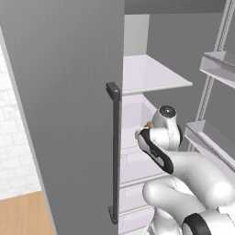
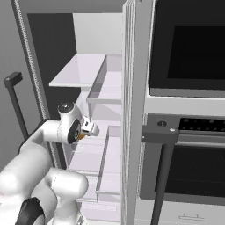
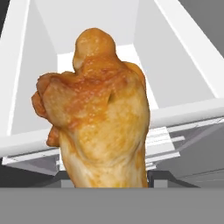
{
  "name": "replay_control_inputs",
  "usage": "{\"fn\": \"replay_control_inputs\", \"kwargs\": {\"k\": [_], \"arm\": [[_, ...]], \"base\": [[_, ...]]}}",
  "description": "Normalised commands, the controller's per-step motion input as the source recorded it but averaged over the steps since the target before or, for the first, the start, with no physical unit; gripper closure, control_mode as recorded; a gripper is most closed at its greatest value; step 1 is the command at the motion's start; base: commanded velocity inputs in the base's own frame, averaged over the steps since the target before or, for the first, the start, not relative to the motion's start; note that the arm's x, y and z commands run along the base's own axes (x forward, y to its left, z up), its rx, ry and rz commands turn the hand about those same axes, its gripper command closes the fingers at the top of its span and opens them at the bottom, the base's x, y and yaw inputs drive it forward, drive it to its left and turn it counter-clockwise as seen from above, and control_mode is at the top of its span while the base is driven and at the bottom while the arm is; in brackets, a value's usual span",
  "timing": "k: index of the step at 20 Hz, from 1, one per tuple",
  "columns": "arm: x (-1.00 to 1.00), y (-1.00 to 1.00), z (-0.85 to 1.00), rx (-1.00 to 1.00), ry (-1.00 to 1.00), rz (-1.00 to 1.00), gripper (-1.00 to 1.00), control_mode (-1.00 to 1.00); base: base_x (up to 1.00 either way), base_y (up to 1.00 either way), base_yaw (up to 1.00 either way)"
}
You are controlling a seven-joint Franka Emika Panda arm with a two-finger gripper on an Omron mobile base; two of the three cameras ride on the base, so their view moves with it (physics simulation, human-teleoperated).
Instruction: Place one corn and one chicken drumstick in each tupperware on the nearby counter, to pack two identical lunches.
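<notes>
Golden-brown chicken drumstick (image 3: 98, 113) sits clenched in the robot's gripper (image 2: 88, 128), held just in front of the open fridge's white shelves (image 2: 79, 72). Fetching step in hand; next, by my reckoning, comes backing clear and carrying it to a tupperware.

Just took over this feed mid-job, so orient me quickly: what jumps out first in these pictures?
The golden-brown roasted chicken drumstick looms large in the hand view, rising between the gripper's dark tips, which appear closed on it. In both base views the white arm reaches into the open fridge, in front of its white shelves. The tall grey fridge door with its dark vertical handle stands open on the left.
</notes>
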Motion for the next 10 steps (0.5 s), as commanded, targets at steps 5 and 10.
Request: {"fn": "replay_control_inputs", "kwargs": {"k": [5,10], "arm": [[-0.69,0.0,0.77,0.01,0.0,0.0,1.0,-1.0],[-0.7,0.0,0.93,0.0,0.0,0.0,1.0,-1.0]], "base": [[0.0,0.0,0.0],[0.0,0.0,0.0]]}}
